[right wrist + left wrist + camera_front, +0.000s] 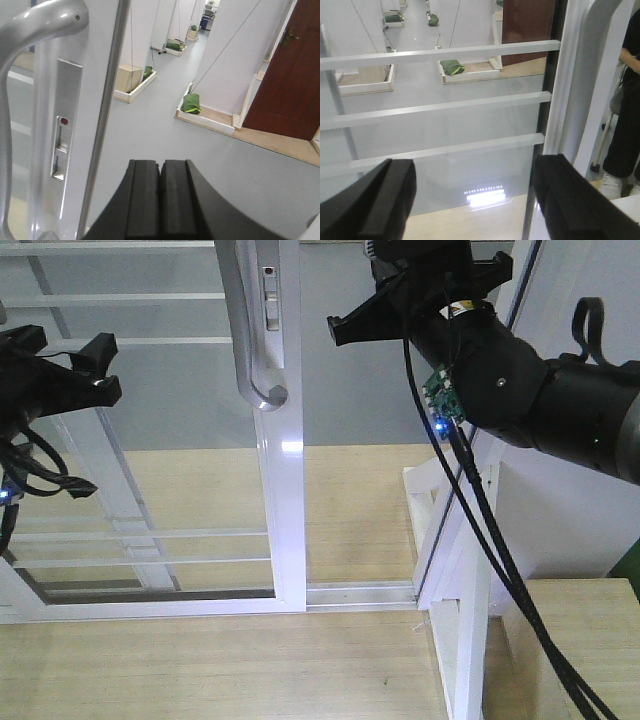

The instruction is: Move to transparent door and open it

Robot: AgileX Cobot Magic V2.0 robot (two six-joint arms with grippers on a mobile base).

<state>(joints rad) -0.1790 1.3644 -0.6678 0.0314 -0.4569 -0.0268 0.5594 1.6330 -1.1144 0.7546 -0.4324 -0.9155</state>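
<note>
The transparent door [284, 490] fills the left half of the front view: clear glass, thin white bars, a white stile. Its curved grey handle [248, 340] hooks at the bottom. My right gripper [420, 285] is raised just right of the stile, at handle height. In the right wrist view this gripper [160, 167] is shut on nothing, with the handle [30, 30] and lock plate [62, 145] to its left, not touching. My left gripper [60, 345] hangs open in front of the glass at the left. From the left wrist, the gripper [475, 200] faces the barred glass [445, 105].
A white frame post [470, 540] and a wooden platform [580, 640] stand at the right, with the floor track [360, 595] running between stile and post. Cables [480, 530] dangle from my right arm. A person in black [627, 125] stands beyond. A brown door [290, 75] is far right.
</note>
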